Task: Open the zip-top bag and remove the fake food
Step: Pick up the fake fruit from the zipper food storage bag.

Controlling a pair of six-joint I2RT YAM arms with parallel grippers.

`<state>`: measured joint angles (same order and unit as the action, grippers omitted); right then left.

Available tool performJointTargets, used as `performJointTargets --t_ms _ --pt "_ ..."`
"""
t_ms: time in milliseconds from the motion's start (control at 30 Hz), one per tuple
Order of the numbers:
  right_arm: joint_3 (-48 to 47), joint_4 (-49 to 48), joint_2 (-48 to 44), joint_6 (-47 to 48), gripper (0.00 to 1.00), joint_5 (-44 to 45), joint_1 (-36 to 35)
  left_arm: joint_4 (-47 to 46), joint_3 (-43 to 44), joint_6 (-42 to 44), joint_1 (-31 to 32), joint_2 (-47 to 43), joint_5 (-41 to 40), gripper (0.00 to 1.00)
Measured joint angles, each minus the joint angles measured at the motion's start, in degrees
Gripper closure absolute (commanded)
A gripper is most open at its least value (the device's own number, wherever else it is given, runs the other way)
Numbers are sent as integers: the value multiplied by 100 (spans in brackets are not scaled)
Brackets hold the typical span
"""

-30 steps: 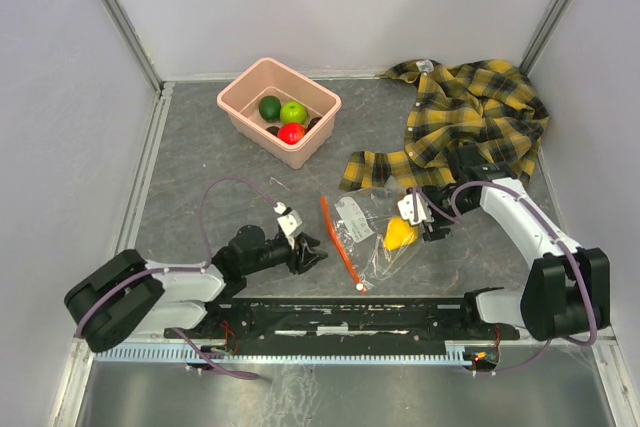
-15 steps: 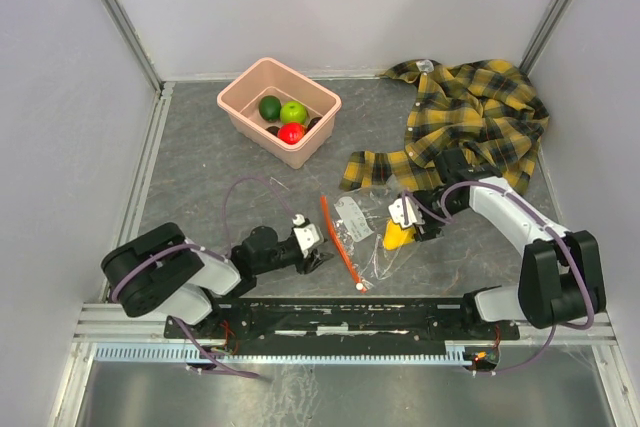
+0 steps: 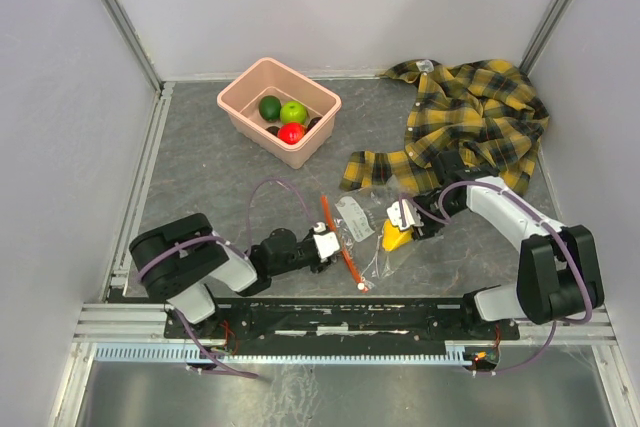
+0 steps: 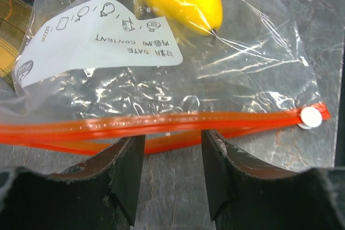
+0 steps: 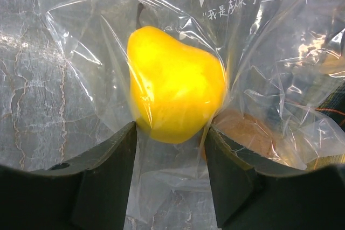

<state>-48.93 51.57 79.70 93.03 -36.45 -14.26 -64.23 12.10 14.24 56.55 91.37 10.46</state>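
Observation:
The zip-top bag (image 3: 362, 230) lies flat on the table, its orange zip strip (image 3: 340, 244) toward the left arm. Inside it are fake food pieces: a yellow pear (image 3: 397, 237) and a brown fruit (image 5: 242, 133). My left gripper (image 3: 333, 247) is open and low, its fingertips just short of the zip strip (image 4: 161, 125), with the strip's lower edge showing across the gap of the left gripper (image 4: 172, 154). A white slider (image 4: 311, 117) sits at the strip's end. My right gripper (image 5: 170, 144) is open, its fingertips flanking the lower end of the pear (image 5: 175, 84) through the film.
A pink tub (image 3: 245, 102) at the back left holds green, dark green and red fruits (image 3: 291, 132). A yellow-and-black plaid shirt (image 3: 480, 112) is crumpled at the back right, its sleeve reaching the bag. Walls enclose the table on three sides.
My left arm has stretched right, bringing its gripper up to the zip strip. My right gripper has slid slightly left over the pear and its jaws have narrowed.

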Motion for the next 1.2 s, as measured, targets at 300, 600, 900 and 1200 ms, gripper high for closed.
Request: performJointTargets --t_ms 300,600,900,1200 --pt "2 13 144 2 51 44 -70 -192 328 39 323 557 -468 37" --pt "4 -70 249 -212 68 50 -348 -452 597 31 439 962 -590 35" --pt "4 -199 374 -555 74 50 -737 -804 621 15 444 1217 -605 32" --pt "4 -249 175 -894 47 13 -651 -1220 433 -299 409 1224 -719 35"
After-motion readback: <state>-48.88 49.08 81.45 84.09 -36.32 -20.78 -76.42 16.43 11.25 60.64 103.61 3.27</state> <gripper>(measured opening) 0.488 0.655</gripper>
